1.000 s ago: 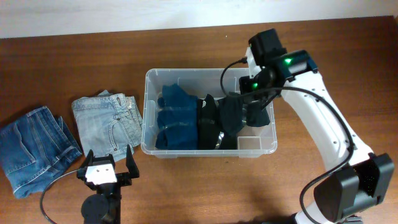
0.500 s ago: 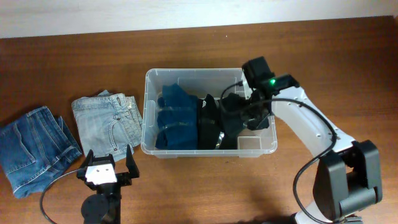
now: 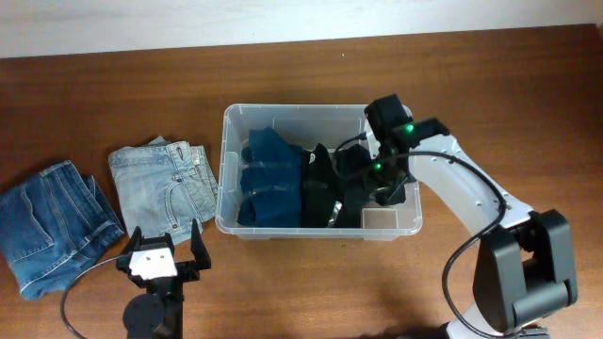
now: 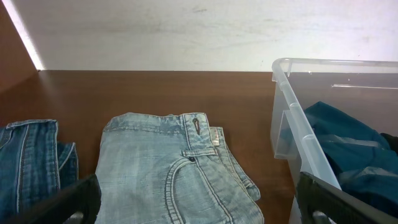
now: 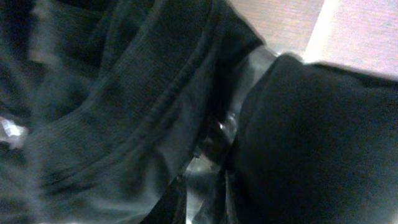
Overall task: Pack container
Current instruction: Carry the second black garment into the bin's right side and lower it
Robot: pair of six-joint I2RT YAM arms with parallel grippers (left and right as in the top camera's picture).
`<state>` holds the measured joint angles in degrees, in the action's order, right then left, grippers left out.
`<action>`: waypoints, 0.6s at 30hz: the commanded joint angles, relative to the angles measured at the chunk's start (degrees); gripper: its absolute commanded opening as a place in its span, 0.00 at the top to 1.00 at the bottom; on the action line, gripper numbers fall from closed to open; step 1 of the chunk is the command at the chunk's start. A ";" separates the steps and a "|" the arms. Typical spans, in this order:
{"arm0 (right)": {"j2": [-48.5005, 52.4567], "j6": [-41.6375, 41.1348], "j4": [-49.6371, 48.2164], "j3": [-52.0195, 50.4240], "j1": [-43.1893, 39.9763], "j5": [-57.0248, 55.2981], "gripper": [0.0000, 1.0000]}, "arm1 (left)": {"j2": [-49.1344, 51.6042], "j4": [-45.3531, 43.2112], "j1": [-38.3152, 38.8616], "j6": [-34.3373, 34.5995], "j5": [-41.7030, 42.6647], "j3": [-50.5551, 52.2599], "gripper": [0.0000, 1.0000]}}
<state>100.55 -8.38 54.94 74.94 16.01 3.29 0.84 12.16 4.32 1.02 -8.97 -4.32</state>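
While the right claw [image 3: 375, 175] is buried in dark cloth [image 3: 350, 186] at the container's [image 3: 292, 109] right end, its opening cannot be made out.

Container [image 3: 294, 107]: we find it mid-table, holding a folded dark blue garment [image 3: 268, 179] beside black clothes [image 3: 318, 188] | right gripper [image 3: 375, 181]: down among the black clothes at its right end, jaws hidden | left gripper [image 3: 162, 247]: fingers spread above the table [image 3: 113, 94] | light jeans [image 3: 165, 184] just left of the container, darker jeans [image 3: 52, 221] beyond.
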 commanded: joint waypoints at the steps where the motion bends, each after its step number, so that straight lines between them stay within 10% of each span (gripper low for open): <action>1: 0.20 -0.02 1.22 3.89 0.15 0.59 0.85 | -0.44 -0.22 -0.24 -1.07 0.22 0.55 0.01; 18: 1.07 -1.55 -14.19 -10.84 0.17 2.40 0.84 | -0.44 -0.20 -0.24 -1.07 0.22 0.55 0.01</action>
<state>100.60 -9.21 41.10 66.06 16.01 4.10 0.84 12.16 4.32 1.02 -8.95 -4.32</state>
